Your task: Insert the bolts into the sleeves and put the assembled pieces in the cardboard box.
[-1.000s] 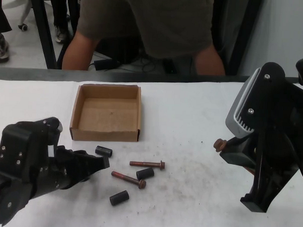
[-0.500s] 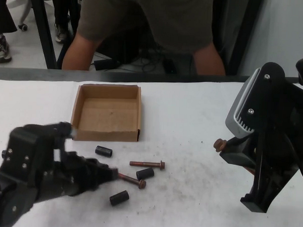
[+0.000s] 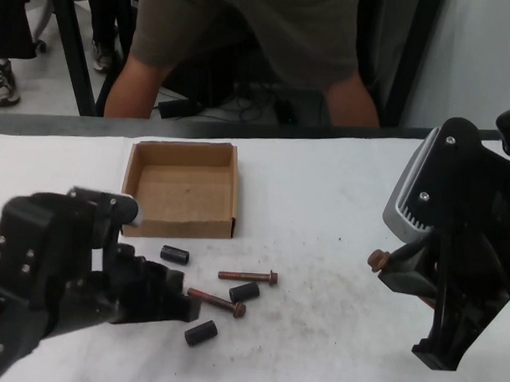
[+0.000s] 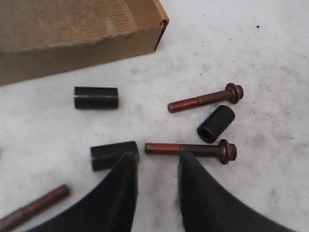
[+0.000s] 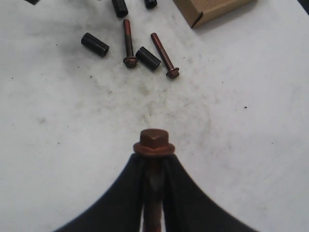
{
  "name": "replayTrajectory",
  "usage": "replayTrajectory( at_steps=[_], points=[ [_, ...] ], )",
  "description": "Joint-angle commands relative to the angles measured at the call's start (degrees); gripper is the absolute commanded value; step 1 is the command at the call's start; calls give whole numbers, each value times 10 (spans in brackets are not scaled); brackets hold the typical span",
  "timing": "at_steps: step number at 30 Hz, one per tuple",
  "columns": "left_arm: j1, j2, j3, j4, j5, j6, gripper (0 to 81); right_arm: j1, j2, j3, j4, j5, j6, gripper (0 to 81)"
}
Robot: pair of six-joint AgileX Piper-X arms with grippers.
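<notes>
The left pincer [image 4: 157,159] has been brought right to the near bolt [image 4: 193,149]; the right pincer [image 5: 154,164] and its held bolt [image 5: 153,141] have been shifted slightly nearer.

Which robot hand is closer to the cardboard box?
Left. The left gripper sits just in front of the cardboard box; the right gripper, holding a bolt, is far off to the side.
</notes>
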Motion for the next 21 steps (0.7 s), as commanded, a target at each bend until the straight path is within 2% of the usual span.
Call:
replayTrajectory(
  at_steps=[1, 3, 5, 9, 13, 17, 21],
  points=[
    [-3, -35, -12, 74, -21, 148, 279, -2, -7, 0, 6, -8, 19, 2],
    [-3, -37, -25, 130, -18, 265, 279, -2, -7, 0, 6, -8, 20, 2],
    [-3, -37, -33, 159, -14, 332, 279, -2, -7, 0, 6, -9, 20, 2],
    [0, -37, -37, 161, -16, 393, 279, -2, -7, 0, 6, -9, 19, 2],
    [0, -37, -38, 161, 12, 464, 279, -2, -7, 0, 6, -9, 19, 2],
    [0, -36, -38, 158, -8, 547, 279, -2, -7, 0, 6, -13, 19, 2],
    [0, -32, -41, 153, 13, 575, 279, -2, -7, 0, 6, -13, 19, 2]
  ],
)
